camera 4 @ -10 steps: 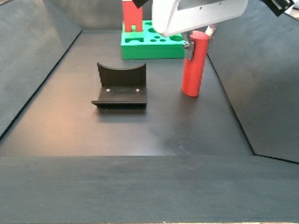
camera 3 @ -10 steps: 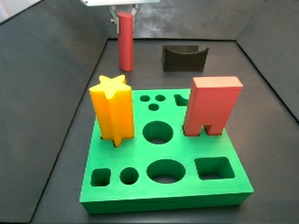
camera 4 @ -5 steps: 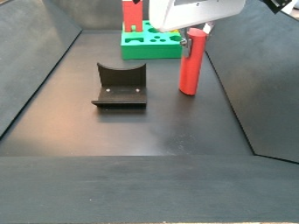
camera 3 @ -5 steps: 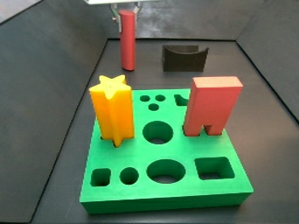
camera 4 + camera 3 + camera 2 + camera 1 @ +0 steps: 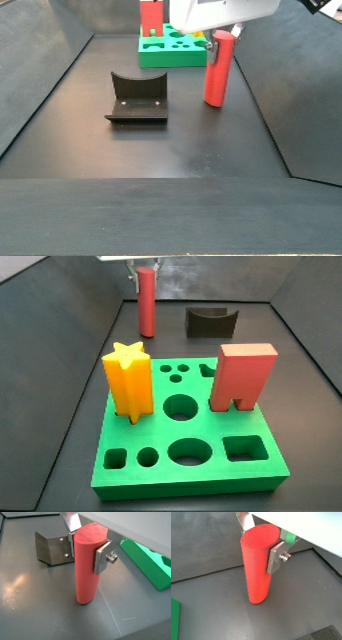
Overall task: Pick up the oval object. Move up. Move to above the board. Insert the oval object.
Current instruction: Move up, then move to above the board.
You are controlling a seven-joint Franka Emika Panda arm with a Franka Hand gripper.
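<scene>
Presently, item one: my claw (image 5: 90, 543), set at the top end of the oval object (image 5: 89, 567), its silver plates closed on the peg's upper flanks as both wrist views show; one finger (image 5: 277, 556) lies flat against the rounded side with its screw facing out, the other is mostly hidden behind the peg. Item two: the oval object, salmon-red, upright, well beyond the board (image 5: 187, 426) in a side view (image 5: 144, 303) and beside the fixture (image 5: 138, 98); whether its foot is on the worktop (image 5: 147, 150) or just off it I cannot tell. Item three: the board, green, already carrying a yellow star post (image 5: 127, 381) and a red arch-bottomed block (image 5: 241, 377), with several holes free in its top face. Item four, handling notes, offered as judgement: the step in hand is the lift, so I should rise straight and keep the peg vertical, since a grip this high on a smooth rounded body may let the lower end swing or twist. I would hold the pressure steady, climb until the foot would clear the tops of the star post and the block, and only then travel toward the board. The matching oval hole I cannot pick out with certainty from here, so alignment should be checked above the board before any descent.
</scene>
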